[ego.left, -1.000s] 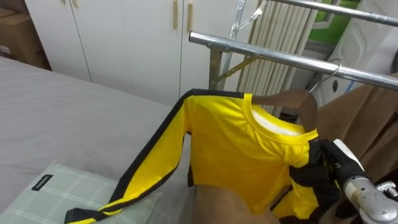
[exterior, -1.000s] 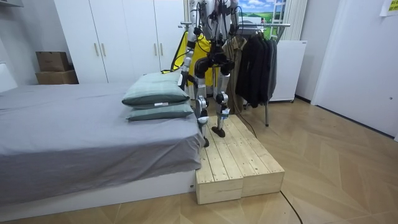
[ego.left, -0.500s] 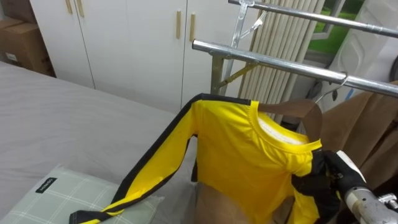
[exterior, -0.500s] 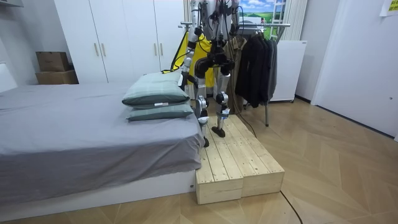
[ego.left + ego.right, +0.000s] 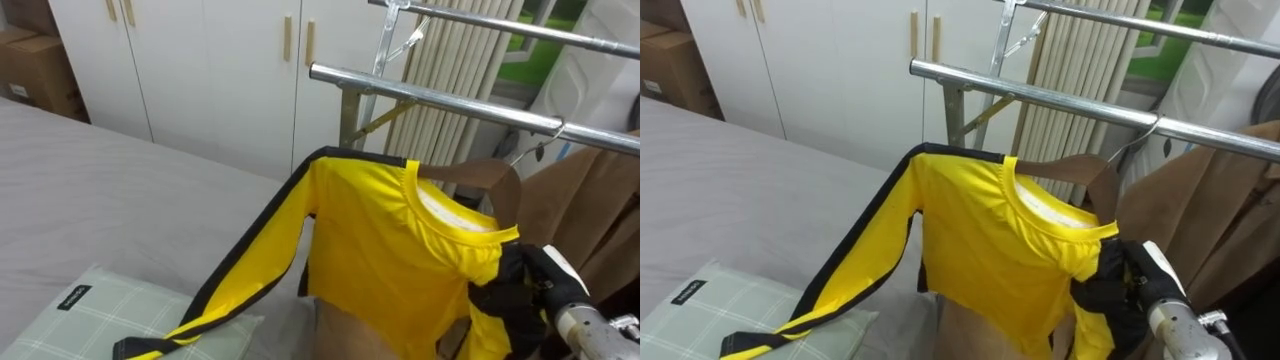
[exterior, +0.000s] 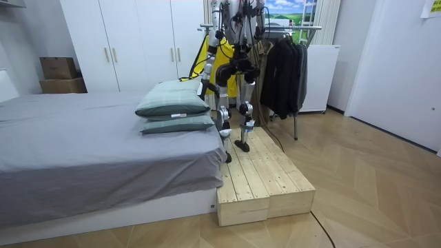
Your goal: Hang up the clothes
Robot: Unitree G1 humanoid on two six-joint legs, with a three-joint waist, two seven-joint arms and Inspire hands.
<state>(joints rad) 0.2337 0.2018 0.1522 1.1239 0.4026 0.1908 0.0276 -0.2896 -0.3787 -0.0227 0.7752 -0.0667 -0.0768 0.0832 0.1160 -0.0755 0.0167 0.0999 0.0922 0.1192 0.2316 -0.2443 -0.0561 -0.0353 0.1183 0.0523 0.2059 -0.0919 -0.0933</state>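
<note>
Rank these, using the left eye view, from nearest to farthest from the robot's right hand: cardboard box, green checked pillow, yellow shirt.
1. yellow shirt, held in the right hand.
2. green checked pillow, lower left on the bed.
3. cardboard box, upper left corner.

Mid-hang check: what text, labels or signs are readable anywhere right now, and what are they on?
Black tag on the green checked pillow: white print, too small to read.
Yellow notice on the white wall: blurred, unreadable.
Yellow long-sleeved shirt in the right hand: no print visible.
</note>
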